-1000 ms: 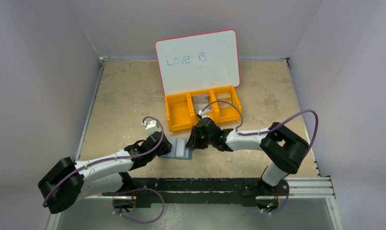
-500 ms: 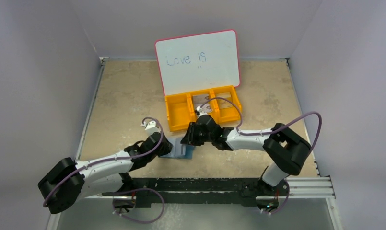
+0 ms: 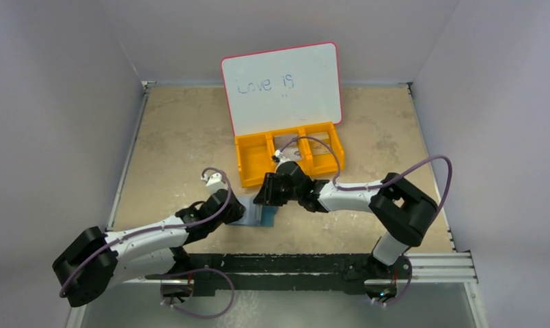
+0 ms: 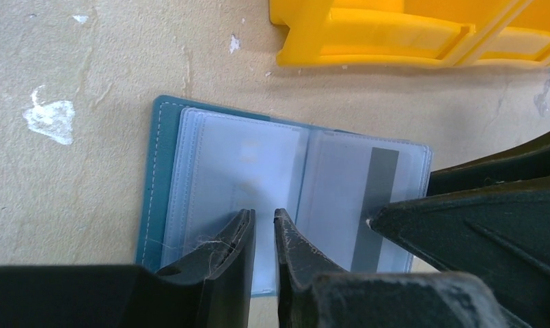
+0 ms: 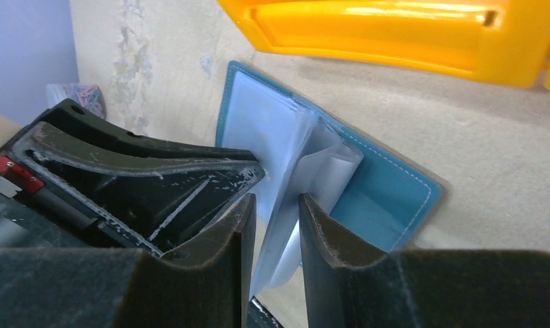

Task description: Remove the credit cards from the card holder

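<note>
The teal card holder (image 3: 261, 216) lies open on the table in front of the orange bin. Its clear sleeves show in the left wrist view, and one credit card (image 4: 380, 198) with a grey stripe sits in the right-hand sleeve. My left gripper (image 4: 264, 217) presses its tips on the left sleeve page (image 4: 238, 164), jaws a narrow gap apart with nothing between them. My right gripper (image 5: 275, 201) holds a bunch of sleeve pages (image 5: 313, 167) lifted off the teal cover (image 5: 388, 198). The two grippers nearly touch over the holder. Other cards are hidden.
The orange three-compartment bin (image 3: 255, 169) stands just beyond the holder, close to both grippers. A pink-rimmed whiteboard (image 3: 282, 85) leans behind it. Bare tan table surface lies to the left and right of the arms.
My right gripper has moved left and slightly away from me, pulling the sleeve pages up and over. My left gripper has hardly moved.
</note>
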### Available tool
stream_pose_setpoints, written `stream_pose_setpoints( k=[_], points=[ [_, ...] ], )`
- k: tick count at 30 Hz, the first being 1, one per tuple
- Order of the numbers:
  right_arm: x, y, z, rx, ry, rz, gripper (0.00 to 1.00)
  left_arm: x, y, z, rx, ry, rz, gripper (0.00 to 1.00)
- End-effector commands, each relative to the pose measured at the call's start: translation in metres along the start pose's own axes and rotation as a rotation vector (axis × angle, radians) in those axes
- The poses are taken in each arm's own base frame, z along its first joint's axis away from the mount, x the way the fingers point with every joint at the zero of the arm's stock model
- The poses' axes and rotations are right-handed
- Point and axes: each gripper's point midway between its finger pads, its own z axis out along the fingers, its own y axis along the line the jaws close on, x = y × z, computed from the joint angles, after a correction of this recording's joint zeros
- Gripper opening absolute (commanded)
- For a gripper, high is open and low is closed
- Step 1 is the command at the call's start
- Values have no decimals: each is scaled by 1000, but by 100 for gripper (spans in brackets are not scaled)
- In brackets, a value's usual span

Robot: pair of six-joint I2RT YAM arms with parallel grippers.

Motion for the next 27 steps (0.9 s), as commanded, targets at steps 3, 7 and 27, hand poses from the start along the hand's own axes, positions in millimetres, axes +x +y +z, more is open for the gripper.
stream_pose_setpoints(
  k=[3, 7, 27],
  points=[
    [-19, 22, 5, 30, -31, -76, 32, -1, 14, -7, -51, -8, 7, 16],
    [-22, 7, -2, 153, -55, -97, 32, -4, 14, -9, -58, -15, 11, 16],
    [-12, 50, 3, 29, -10, -200, 23, -6, 10, -8, -52, -14, 11, 15]
  ],
)
